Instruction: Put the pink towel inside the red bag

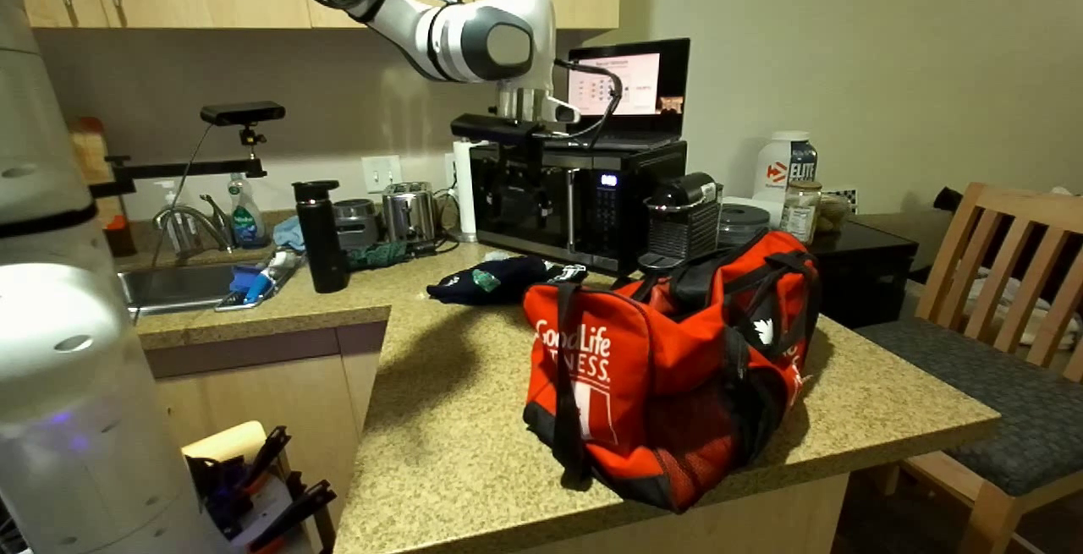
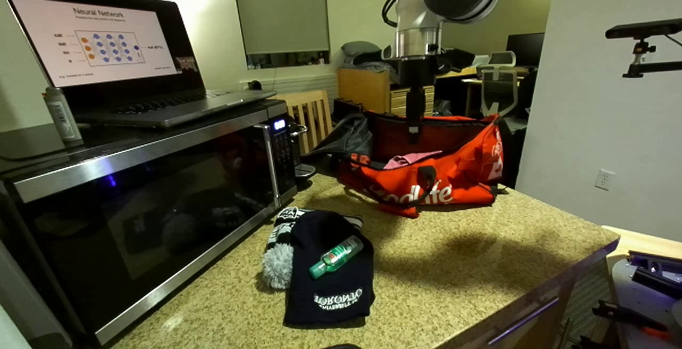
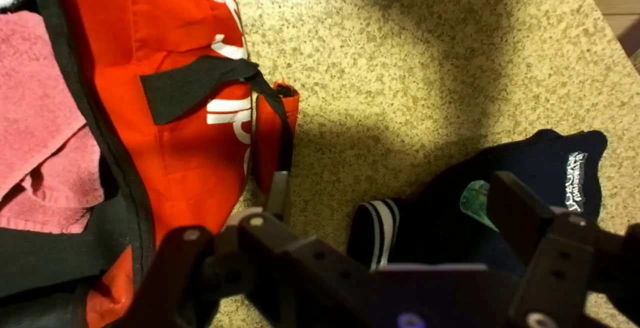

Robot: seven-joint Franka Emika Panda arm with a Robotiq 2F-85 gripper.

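Pink towel [image 3: 40, 92] inside red bag [image 3: 180, 168], 1 corner pointing toward wrist view's bottom; long axis indeterminate, left portion cut off there. Gripper [image 3: 390, 193] unclenched, jaws wide apart.

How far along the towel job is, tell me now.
Done, by the look of it: the wrist view shows the towel lying within the rim of the bag. In hand: nothing; the gripper is open and empty. Left: likely nothing; the bag's mouth is open, but closing it isn't part of the job.
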